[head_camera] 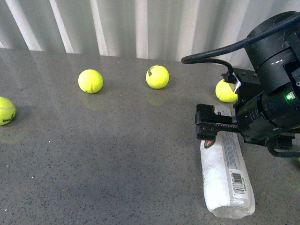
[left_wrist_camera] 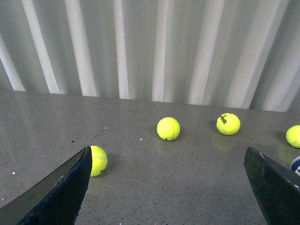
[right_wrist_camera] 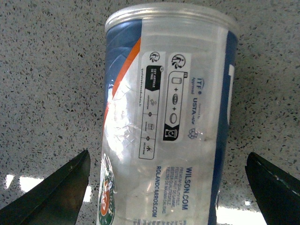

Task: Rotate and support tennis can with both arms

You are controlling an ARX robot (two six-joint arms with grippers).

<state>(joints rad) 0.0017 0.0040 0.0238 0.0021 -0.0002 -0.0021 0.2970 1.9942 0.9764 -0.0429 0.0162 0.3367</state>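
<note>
The tennis can (head_camera: 226, 174) lies on its side on the grey table (head_camera: 117, 159) at the right, clear plastic with a white label and barcode. My right gripper (head_camera: 211, 123) is open and hovers over the can's far end. In the right wrist view the can (right_wrist_camera: 168, 122) lies between the two black fingers (right_wrist_camera: 56, 192) with a gap on each side, blue and orange label showing. My left gripper (left_wrist_camera: 166, 187) is open and empty above bare table; it does not show in the front view.
Several yellow-green tennis balls lie on the table: one at the far left (head_camera: 6, 110), two toward the back (head_camera: 90, 81) (head_camera: 157, 77), one behind the right arm (head_camera: 226, 91). White corrugated wall (head_camera: 117, 23) stands behind the table.
</note>
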